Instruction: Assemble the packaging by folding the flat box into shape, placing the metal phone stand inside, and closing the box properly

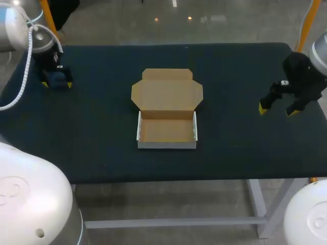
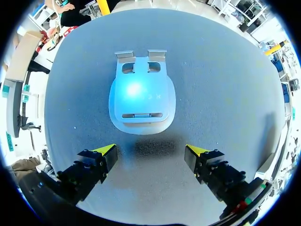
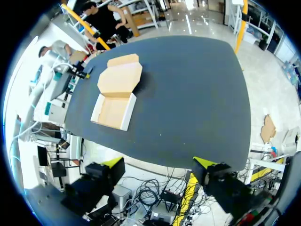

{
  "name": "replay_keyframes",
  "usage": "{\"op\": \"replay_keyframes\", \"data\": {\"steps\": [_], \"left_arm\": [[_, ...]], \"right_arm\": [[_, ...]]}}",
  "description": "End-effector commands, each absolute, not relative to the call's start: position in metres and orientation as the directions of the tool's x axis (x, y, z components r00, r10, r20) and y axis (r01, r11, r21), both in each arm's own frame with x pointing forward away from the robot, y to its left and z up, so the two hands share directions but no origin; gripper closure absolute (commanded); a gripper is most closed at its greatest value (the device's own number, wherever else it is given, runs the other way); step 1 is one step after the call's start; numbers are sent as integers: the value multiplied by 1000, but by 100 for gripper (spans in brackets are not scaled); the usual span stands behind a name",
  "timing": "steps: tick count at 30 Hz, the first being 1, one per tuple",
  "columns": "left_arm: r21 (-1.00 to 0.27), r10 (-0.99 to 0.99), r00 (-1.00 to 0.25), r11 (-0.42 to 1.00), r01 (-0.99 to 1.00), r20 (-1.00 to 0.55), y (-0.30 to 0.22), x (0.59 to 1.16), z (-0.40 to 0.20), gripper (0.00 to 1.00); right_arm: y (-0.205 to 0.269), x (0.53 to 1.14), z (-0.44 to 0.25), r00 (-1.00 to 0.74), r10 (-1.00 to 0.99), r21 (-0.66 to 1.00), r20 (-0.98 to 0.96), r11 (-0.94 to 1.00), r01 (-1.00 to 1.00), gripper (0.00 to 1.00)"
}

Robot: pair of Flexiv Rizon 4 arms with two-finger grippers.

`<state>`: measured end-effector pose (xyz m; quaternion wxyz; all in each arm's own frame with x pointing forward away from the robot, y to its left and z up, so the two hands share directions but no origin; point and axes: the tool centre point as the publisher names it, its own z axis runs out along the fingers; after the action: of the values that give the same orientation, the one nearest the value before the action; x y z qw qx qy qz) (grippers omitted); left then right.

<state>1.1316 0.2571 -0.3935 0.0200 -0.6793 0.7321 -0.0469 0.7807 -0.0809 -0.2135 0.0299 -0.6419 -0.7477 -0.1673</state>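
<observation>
Dark table (image 1: 240, 66) with the box (image 1: 167, 97) at its middle, folded into a tray, its lid lying open behind. The step in hand is judged to be fetching the metal phone stand (image 2: 142, 96). It lies flat just ahead of the left gripper (image 2: 150, 151), whose fingers are spread and empty; next it must descend and close on the stand. The right gripper (image 1: 277, 108), likewise spread and empty, hangs near the table's right edge. Only the left wrist view shows the stand clearly; in the head view the arm partly hides it.

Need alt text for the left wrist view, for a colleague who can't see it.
A metal phone stand lies on the dark table, just ahead of the open left hand, which is not touching it. Nothing sits between the hand's yellow tips.
</observation>
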Motion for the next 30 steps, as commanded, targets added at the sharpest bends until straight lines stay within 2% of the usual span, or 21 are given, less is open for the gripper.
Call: {"op": "replay_keyframes", "data": {"steps": [1, 30], "left_arm": [[-80, -996, -78, 74, -994, 39, 260, 1141, -396, 0], [-80, -994, -105, 103, -992, 31, 263, 1171, -398, 0]], "right_arm": [[-81, 780, -211, -174, 950, 208, 259, 121, 971, 0], [-81, 780, -211, -174, 950, 208, 259, 121, 971, 0]]}}
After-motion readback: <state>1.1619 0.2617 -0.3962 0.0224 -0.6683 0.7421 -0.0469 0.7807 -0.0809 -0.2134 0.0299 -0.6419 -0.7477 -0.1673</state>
